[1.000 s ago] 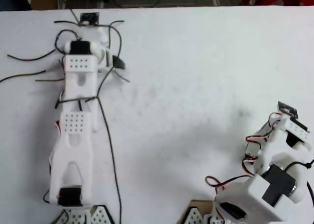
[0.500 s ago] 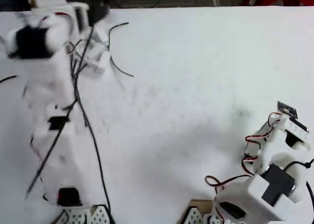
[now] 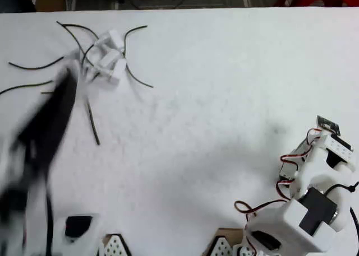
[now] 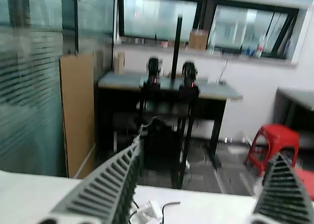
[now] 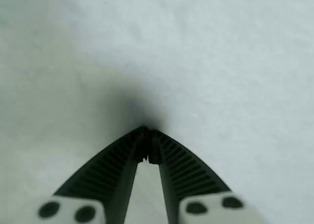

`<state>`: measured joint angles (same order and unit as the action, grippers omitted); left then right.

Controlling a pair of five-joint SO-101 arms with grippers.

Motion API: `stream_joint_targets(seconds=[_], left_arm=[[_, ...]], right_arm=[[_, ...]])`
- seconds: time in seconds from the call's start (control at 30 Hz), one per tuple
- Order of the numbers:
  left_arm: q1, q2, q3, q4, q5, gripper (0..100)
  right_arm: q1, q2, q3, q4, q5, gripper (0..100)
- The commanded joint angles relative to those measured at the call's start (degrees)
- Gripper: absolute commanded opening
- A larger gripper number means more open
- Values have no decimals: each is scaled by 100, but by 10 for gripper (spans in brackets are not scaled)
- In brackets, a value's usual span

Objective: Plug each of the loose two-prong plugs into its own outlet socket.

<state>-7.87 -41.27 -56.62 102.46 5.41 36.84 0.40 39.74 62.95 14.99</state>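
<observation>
Lying at the far left of the bench (image 3: 224, 99), the white plug and socket blocks (image 3: 106, 59) sat clustered together among loose black wires (image 3: 137, 79); which piece was plug and which socket could not be told. The left pincer (image 4: 208, 153) was tilted up toward the room, fingers spread wide with nothing between them, and the left arm (image 3: 42, 138) stood at the bench's left edge. The right pincer (image 5: 148, 136) was closed tip to tip on nothing, pointed down at the bench surface at the near right, well apart from the blocks.

No legible text, labels, numbers or signs
</observation>
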Motion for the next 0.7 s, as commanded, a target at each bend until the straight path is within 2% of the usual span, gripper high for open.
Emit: stream_joint_targets(seconds=[0.0, 0.2, 0.33, 0.43, 0.53, 0.67], left_arm=[[-31, -1815, 1925, -132, -70, 373], [-13, -3899, 5002, -281, -70, 373], [-13, -5086, 6989, -703, -70, 373], [-13, -6000, 8308, -976, -70, 372], [-101, -6404, 8870, -1222, -484, 357], [-110, -6202, 8905, -1257, -1152, 182]], right_arm=[[-198, -75, 26, -101, -9, 18], [-963, -84, 0, -75, -79, 18], [-1684, -84, 0, 40, -809, 18], [-2299, -189, -9, 215, -1020, 18], [-2835, -585, 9, 505, -1055, 18], [-3600, -1420, 132, 734, -1055, 18]])
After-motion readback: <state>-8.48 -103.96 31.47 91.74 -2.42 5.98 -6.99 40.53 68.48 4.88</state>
